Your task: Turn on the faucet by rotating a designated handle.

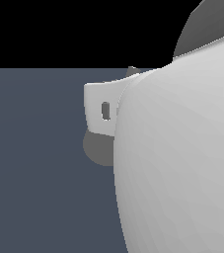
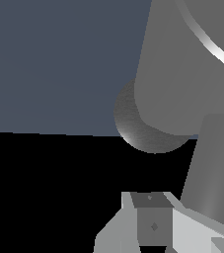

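1. The faucet [image 2: 182,74] filled much of the wrist view at close range: a fat grey cylinder joined to a darker rounded dome [image 2: 143,136].
2. In the exterior view only a grey rounded sliver of the faucet [image 1: 97,150] showed, left of centre, tucked behind the robot arm [image 1: 182,158], whose white bulk covered the right half of the frame.
3. The handle could not be picked out with certainty. A thin bright streak [image 2: 212,47] ran across the cylinder in the wrist view and may have been the rod, or merely a glint on an edge.
4. The gripper [image 2: 150,220] sat close to the faucet, just short of the dome. Whether its fingers were spread or pressed together could not be told; nothing was visibly held between them.
5. A white slotted piece [image 1: 101,108] jutted from behind the arm at centre-left, just above the grey sliver; it was likely part of the hand.
6. Judged from this, the step in hand was the approach. Doing it well would mean finding the rod first, meeting it near its free end for leverage, then pushing around the pivot, not straight through it.
7. The risk was pressing the fat cylinder instead and turning nothing.
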Motion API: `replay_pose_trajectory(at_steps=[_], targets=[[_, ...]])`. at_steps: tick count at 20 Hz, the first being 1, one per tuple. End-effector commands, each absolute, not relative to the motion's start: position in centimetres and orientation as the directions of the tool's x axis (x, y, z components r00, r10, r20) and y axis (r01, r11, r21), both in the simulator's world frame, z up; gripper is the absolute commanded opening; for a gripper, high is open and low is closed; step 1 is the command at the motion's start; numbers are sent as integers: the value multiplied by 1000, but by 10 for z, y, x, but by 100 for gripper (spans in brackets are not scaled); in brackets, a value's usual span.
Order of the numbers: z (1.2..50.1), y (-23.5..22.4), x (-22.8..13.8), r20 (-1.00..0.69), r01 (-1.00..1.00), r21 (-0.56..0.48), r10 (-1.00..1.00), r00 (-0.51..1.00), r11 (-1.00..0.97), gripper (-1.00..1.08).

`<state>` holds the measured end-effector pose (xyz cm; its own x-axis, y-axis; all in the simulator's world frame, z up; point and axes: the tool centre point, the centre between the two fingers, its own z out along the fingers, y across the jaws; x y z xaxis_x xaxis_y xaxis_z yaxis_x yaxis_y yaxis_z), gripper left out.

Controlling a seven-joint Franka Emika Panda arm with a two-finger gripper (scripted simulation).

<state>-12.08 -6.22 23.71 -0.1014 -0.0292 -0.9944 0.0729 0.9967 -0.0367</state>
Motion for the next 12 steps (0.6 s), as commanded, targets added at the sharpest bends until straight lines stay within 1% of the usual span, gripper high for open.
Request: replay_pose_trajectory(at_steps=[1, 12], targets=[[264, -19, -116, -999, 10, -11, -11, -49, 1000, -100], [284, 22, -114, -1000, -13, -15, -15, -5, 1000, -100]])
